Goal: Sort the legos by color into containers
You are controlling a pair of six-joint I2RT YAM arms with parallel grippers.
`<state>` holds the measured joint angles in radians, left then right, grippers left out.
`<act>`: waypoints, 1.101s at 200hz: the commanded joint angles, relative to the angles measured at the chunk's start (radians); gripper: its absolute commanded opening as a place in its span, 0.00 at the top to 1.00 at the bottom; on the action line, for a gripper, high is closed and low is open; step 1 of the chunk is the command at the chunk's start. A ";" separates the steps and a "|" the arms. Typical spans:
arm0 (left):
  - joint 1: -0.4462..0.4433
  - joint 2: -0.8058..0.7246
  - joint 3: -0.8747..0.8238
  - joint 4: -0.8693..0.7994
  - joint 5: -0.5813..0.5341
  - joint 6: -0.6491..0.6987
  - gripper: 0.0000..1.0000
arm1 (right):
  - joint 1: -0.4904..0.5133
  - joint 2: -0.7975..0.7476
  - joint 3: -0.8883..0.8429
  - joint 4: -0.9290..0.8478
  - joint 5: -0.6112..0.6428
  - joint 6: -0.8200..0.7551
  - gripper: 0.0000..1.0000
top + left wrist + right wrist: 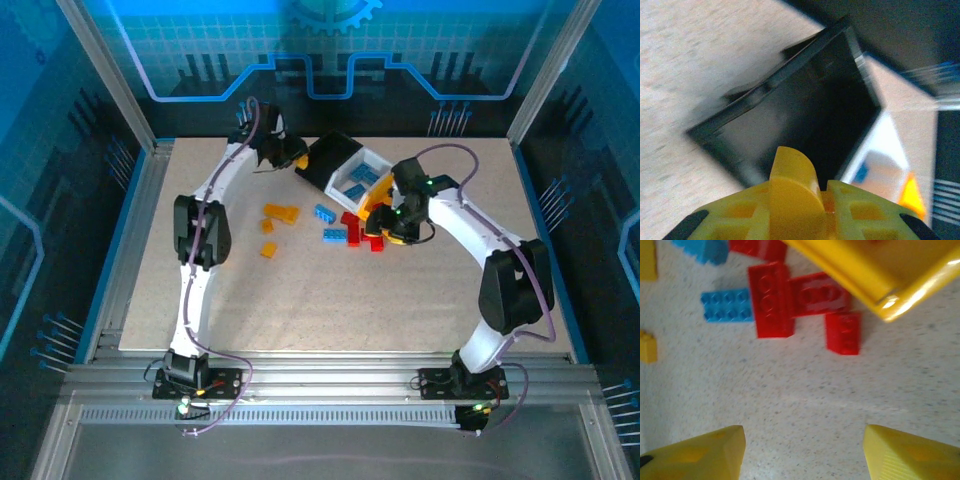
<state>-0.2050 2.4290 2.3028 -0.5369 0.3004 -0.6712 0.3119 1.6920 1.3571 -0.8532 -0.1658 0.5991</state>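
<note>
My left gripper [296, 160] is at the back left, its yellow fingers [790, 185] closed on a yellow brick, facing the black bin [805, 105] [325, 160], whose inside looks dark and bare. Beside it the white bin [378, 160] holds blue bricks. My right gripper [804, 450] [392, 236] stands open over bare table, just short of three red bricks [772, 300] and a blue one [727, 307]. The yellow bin [865, 270] [376, 203] lies right behind them.
Loose yellow bricks [282, 212] lie left of centre, with blue ones [324, 212] and red ones [360, 232] in the middle. Metal frame rails [120, 250] edge the table. The near half of the tabletop [340, 310] is bare.
</note>
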 commanded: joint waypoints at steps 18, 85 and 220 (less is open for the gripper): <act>-0.042 0.179 0.202 0.162 0.048 -0.216 0.80 | -0.059 -0.033 0.020 -0.015 -0.006 0.049 0.35; -0.047 0.268 0.272 0.215 0.022 -0.302 0.39 | -0.094 -0.039 0.041 -0.015 0.044 0.077 0.35; -0.031 -0.432 -0.585 0.201 0.047 -0.069 0.35 | -0.217 0.325 0.342 -0.020 0.157 0.121 0.41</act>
<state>-0.2432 2.1723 1.8694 -0.3241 0.3382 -0.8318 0.1101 1.9381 1.6455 -0.8673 -0.0570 0.7410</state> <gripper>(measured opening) 0.647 0.594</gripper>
